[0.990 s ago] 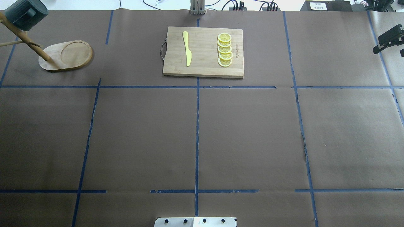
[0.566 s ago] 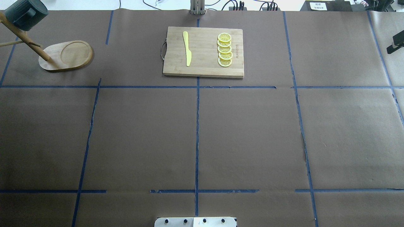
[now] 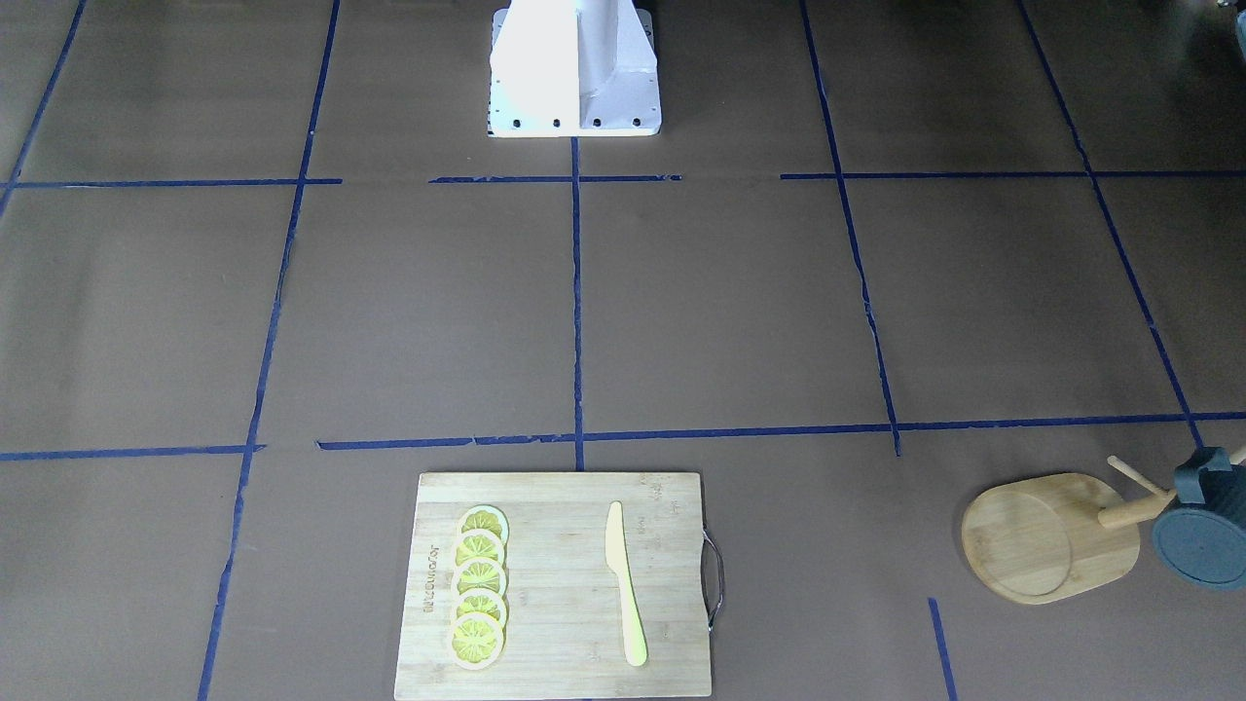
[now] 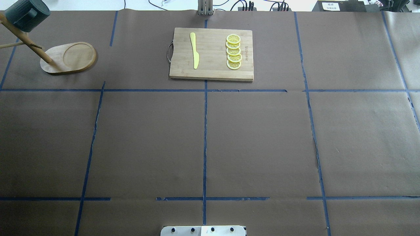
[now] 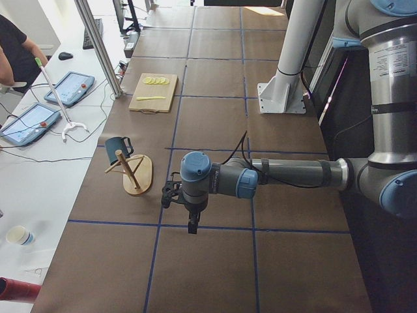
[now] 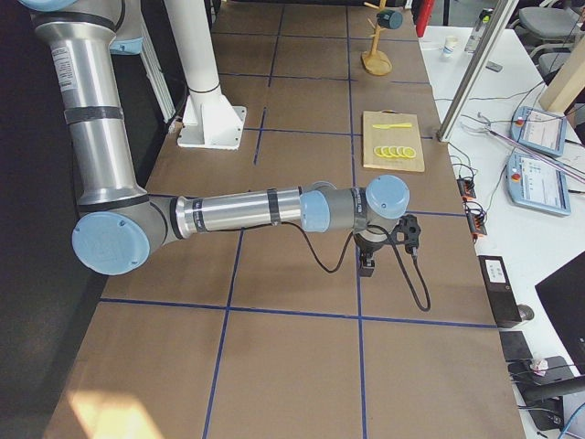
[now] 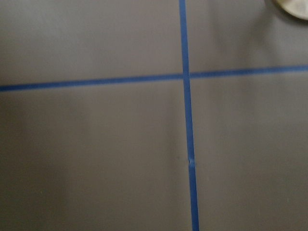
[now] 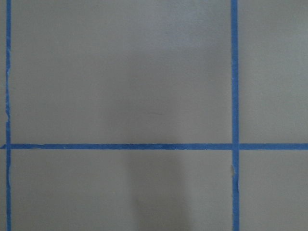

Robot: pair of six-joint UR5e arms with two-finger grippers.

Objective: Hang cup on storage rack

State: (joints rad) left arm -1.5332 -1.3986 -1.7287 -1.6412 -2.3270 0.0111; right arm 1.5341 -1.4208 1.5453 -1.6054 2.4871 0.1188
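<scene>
Surface: brown paper-covered table [image 4: 256, 137] ruled into squares by blue tape.
Left gripper [image 5: 191, 223]: seen only from the side, pointing down over bare paper; open or clenched, I cannot tell.
Right gripper [image 6: 367, 265]: likewise over bare paper, state impossible to tell.
Cup [image 4: 26, 14]: hangs by its handle on an upper peg of the storage rack [image 4: 67, 57], no gripper near.
Step in hand: task looks done; keep both arms well apart from the rack.
Nearby: cutting board [image 4: 213, 70] with yellow knife [image 4: 194, 49] and lemon slices [image 4: 233, 51], obstructing nothing.
</scene>
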